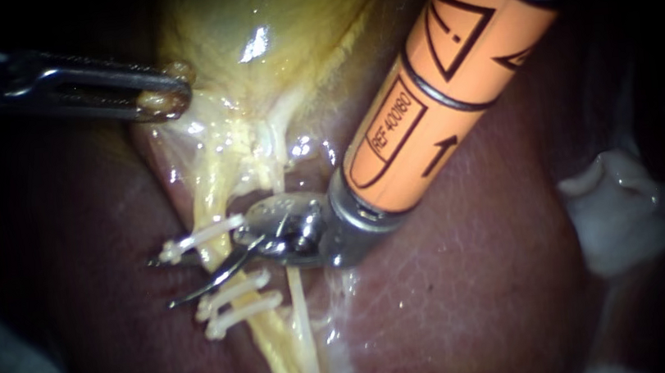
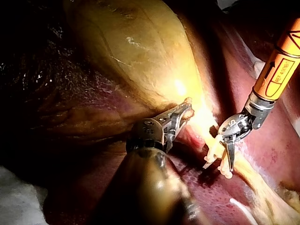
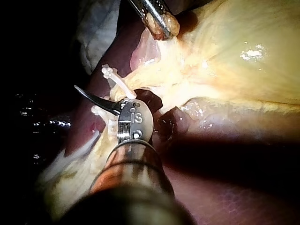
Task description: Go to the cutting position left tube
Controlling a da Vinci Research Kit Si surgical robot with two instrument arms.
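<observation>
The left tube (image 1: 214, 192) runs yellow from the gallbladder (image 1: 267, 37) down over the liver (image 1: 458, 280). One white clip (image 1: 199, 237) crosses it higher up and two more clips (image 1: 237, 299) lie lower. My right instrument (image 1: 163, 282), with an orange shaft and curved blades, has its blades open across the left tube between the upper clip and the lower pair. A thin right tube (image 1: 301, 313) passes beside it. My left instrument (image 1: 166, 97) is shut on gallbladder tissue near the neck. The same shows in the left wrist view: left instrument (image 2: 182, 114), right instrument (image 2: 218, 164).
Pale whitish tissue (image 1: 624, 213) lies at the right edge of the liver. In the right wrist view my right instrument (image 3: 101, 105) shows one dark curved blade between the clips (image 3: 112, 75), with the left instrument (image 3: 161, 21) holding tissue beyond.
</observation>
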